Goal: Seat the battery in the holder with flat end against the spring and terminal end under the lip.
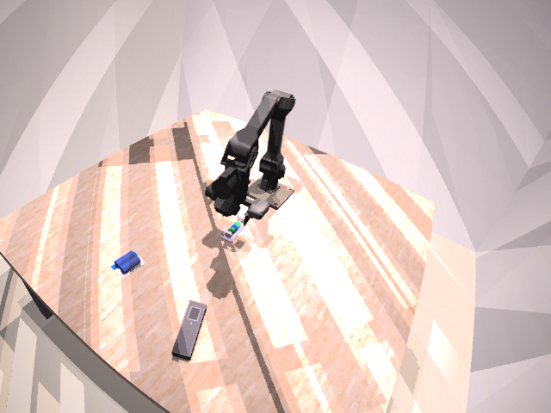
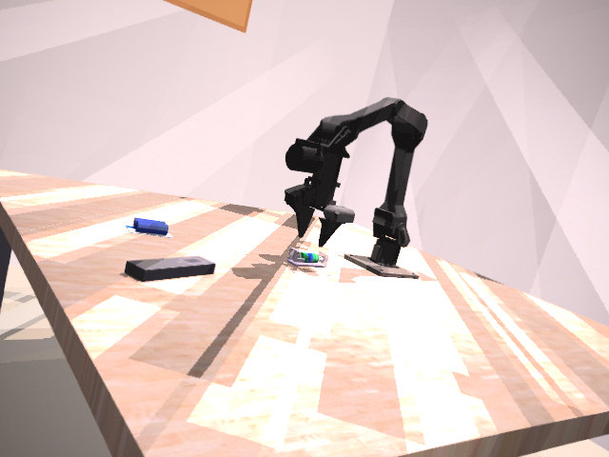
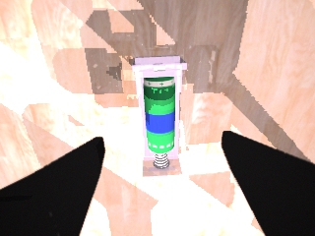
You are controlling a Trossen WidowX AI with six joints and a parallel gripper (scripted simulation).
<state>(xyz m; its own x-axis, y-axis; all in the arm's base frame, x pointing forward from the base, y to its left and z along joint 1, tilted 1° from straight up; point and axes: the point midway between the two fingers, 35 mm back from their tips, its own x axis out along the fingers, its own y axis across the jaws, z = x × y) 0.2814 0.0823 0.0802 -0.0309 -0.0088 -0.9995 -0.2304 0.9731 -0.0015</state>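
The green battery [image 3: 159, 117] [image 1: 233, 229] [image 2: 309, 256] with a blue band lies flat and straight in the pale holder [image 3: 139, 109] [image 1: 227, 237] [image 2: 295, 257]. Its flat end rests against the spring [image 3: 160, 160] and its terminal end sits under the lip [image 3: 157, 63] at the far end. My gripper [image 3: 162, 141] [image 2: 311, 233] [image 1: 243, 212] is open. Its two black fingers stand wide apart, a little above the holder, one on each side, touching nothing.
A blue cylinder [image 1: 127, 261] [image 2: 150, 226] lies on a small white pad at the left. A dark flat remote-like block [image 1: 189, 329] [image 2: 169, 268] lies near the front left edge. The arm's base plate [image 1: 272, 194] [image 2: 382, 266] is bolted just behind the holder.
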